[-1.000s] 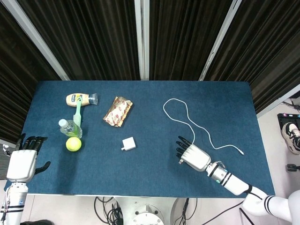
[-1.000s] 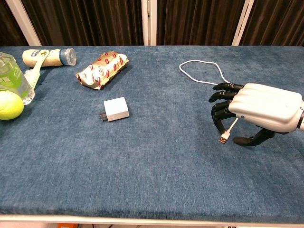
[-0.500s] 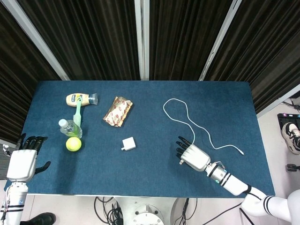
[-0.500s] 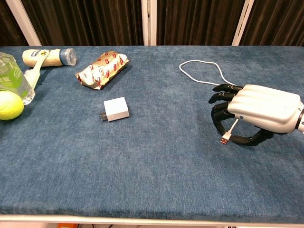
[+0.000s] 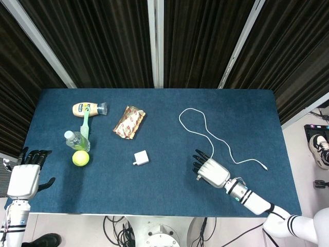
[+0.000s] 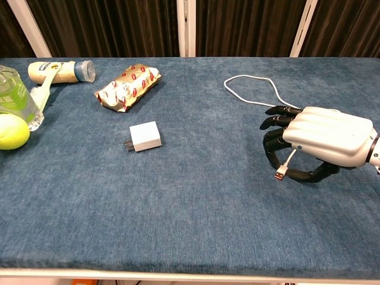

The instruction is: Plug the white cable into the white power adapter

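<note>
White and thin, the cable (image 6: 254, 83) lies looped on the right part of the table (image 6: 196, 202), and your right hand (image 6: 317, 139) holds its USB plug (image 6: 280, 174) between curled fingers, the plug pointing down. This cable looks soft and light, so grip close to the stiff plug or it will bend. The power adapter (image 6: 144, 136) sits well apart to the left; it seems small and light and may slide when pushed. Your left hand (image 5: 25, 175) rests at the near left edge, fingers apart and empty.
</note>
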Controlling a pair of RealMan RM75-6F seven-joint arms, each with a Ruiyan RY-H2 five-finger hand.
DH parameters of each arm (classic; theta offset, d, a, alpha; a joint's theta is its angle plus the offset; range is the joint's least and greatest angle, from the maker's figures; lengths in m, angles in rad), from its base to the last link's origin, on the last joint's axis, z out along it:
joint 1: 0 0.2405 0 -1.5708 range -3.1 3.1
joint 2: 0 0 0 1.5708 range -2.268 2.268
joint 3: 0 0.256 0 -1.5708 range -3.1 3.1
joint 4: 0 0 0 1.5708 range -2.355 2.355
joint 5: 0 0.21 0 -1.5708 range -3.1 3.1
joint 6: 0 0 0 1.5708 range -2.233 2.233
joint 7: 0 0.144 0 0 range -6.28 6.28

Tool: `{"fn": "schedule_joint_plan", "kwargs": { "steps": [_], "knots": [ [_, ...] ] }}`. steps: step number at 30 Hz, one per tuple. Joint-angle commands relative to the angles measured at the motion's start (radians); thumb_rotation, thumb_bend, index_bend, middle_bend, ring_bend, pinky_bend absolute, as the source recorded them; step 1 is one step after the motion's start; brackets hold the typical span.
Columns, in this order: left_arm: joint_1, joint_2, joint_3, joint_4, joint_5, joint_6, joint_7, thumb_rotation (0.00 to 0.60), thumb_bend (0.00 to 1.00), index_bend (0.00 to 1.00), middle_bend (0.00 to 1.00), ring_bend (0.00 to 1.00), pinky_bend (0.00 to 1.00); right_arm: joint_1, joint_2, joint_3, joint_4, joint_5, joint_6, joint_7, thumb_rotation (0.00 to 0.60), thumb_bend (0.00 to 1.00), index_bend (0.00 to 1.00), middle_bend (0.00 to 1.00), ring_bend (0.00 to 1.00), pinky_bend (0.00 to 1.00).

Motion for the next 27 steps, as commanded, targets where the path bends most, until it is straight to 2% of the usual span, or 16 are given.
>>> {"fn": "schedule_joint_plan", "kwargs": {
  "steps": [1,10,17,22,27],
  "knots": [
    [0.0,0.0,0.0,0.001,0.001,0.0,-0.001,0.6,0.14,0.19,0.19,0.14,0.06,-0.001,-0.001,-0.002,0.0,0.0,0.002,-0.003,0.6,0.31,0.5,0.35,0.12,0.0],
    [0.002,0.001,0.002,0.005,0.007,0.003,-0.01,0.6,0.14,0.19,0.19,0.14,0.06,-0.023,-0.004,0.003,-0.005,0.006,0.042,-0.019,0.6,0.33,0.61,0.38,0.13,0.0],
    [-0.005,0.003,0.0,0.005,0.014,-0.001,-0.012,0.6,0.14,0.19,0.19,0.14,0.06,-0.039,0.011,0.025,-0.031,0.022,0.083,-0.026,0.6,0.34,0.62,0.41,0.17,0.0],
    [-0.022,0.007,-0.003,0.002,0.024,-0.018,0.001,0.6,0.14,0.19,0.19,0.14,0.06,-0.05,0.024,0.044,-0.051,0.048,0.096,-0.028,0.6,0.35,0.63,0.49,0.25,0.01],
    [-0.059,0.018,-0.01,-0.013,0.04,-0.058,0.035,0.6,0.14,0.18,0.19,0.14,0.06,-0.06,0.036,0.051,-0.065,0.064,0.101,-0.028,0.6,0.35,0.63,0.53,0.27,0.01]
  ]
}}
